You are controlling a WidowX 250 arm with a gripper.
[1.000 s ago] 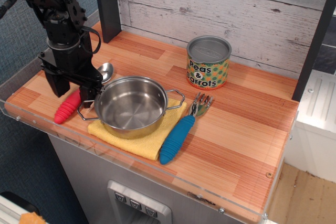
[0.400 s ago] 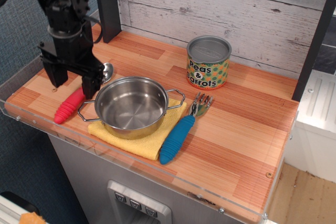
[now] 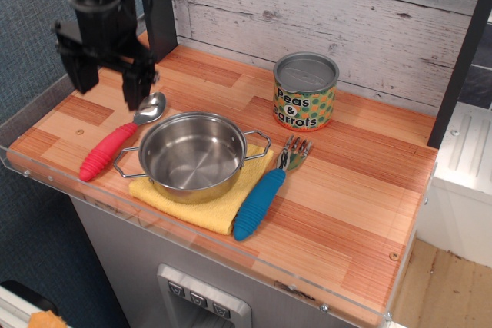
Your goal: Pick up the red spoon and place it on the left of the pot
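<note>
**Spoon set down left of the pot, gripper lifted clear**

With the red spoon [image 3: 115,144] lying flat on the wooden counter [image 3: 346,182] at the left of the frame, just beside the pot [image 3: 192,155], the placement looks to be done, and only a clean retreat is judged to be left. The gripper [image 3: 108,82] hangs above the spoon in the upper left of the frame, its two dark fingers spread apart with nothing held between them. Well clear of the spoon, it is not in contact with anything on the counter.

For this step to be done well, the arm is best taken straight up and away, so that the spoon's bowl and the pot's near wire handle are not clipped. No sideways sweep should be made low over the counter, since the spoon would be knocked out of place by a light touch.

The spoon is seen to have a shiny silver bowl, pointing toward the upper right, and a thick ribbed red-pink handle running down toward the lower left edge. Its bowl lies close to the pot's rim; whether the two touch cannot be told. The pot, shallow and polished, sits on a yellow cloth [image 3: 200,213], with a blue-handled fork [image 3: 265,193] at its right and a can [image 3: 306,91] behind.
</note>
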